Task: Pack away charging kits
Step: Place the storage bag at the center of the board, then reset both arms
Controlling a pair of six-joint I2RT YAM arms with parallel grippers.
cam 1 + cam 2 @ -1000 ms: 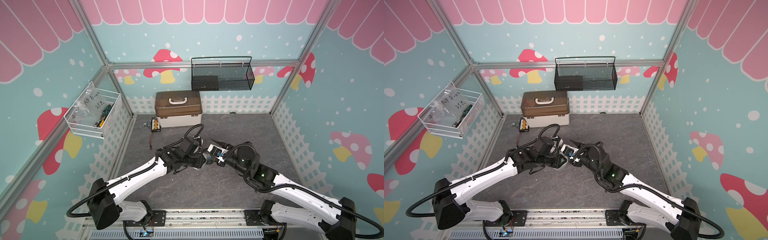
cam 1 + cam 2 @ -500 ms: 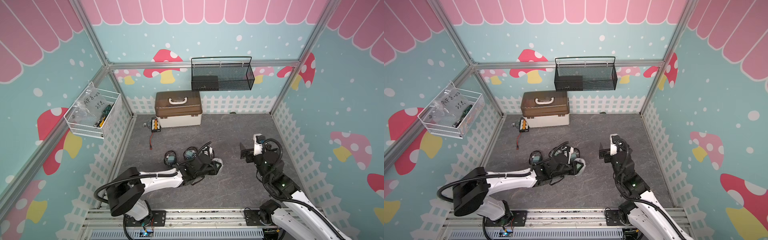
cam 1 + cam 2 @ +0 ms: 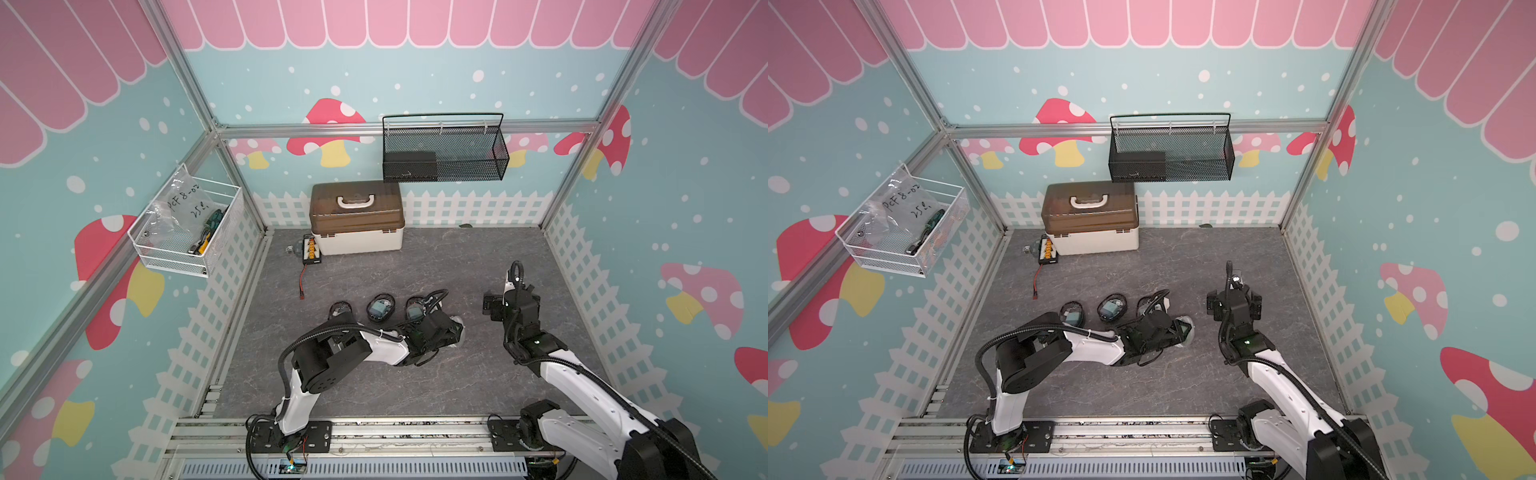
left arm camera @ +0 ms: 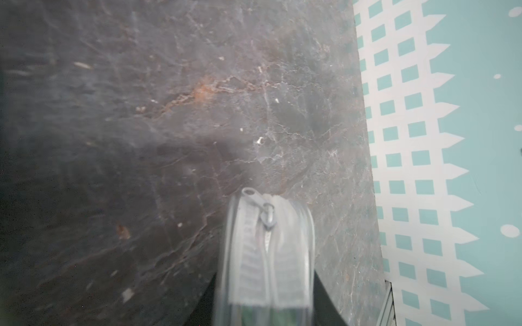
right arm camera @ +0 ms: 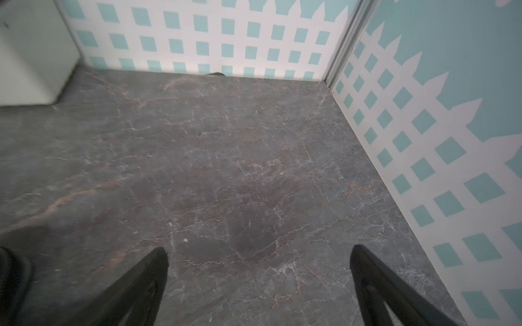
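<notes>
My left gripper (image 4: pixel 265 293) is shut on a white-rimmed clear pouch (image 4: pixel 268 254). Its zip is closed and something green shows inside. In both top views the pouch (image 3: pixel 456 328) (image 3: pixel 1185 330) is held low over the grey floor, right of a row of three black-rimmed pouches (image 3: pixel 340 309) (image 3: pixel 379 308) (image 3: pixel 415 309) with teal contents. The left arm's cable partly covers the rightmost of the three. My right gripper (image 5: pixel 259 249) (image 3: pixel 1234 301) stands open and empty further right, pointing at the back wall.
A brown-lidded white box (image 3: pixel 357 224) stands at the back, with a black board with yellow connectors (image 3: pixel 311 249) and a red wire beside it. A black mesh basket (image 3: pixel 444 153) hangs on the back wall. A white wire basket (image 3: pixel 187 232) hangs on the left wall.
A second ago both grippers met at the pouch in the middle. The right gripper has let go, opened wide and swung right. The left arm has lowered the pouch beside the row.
</notes>
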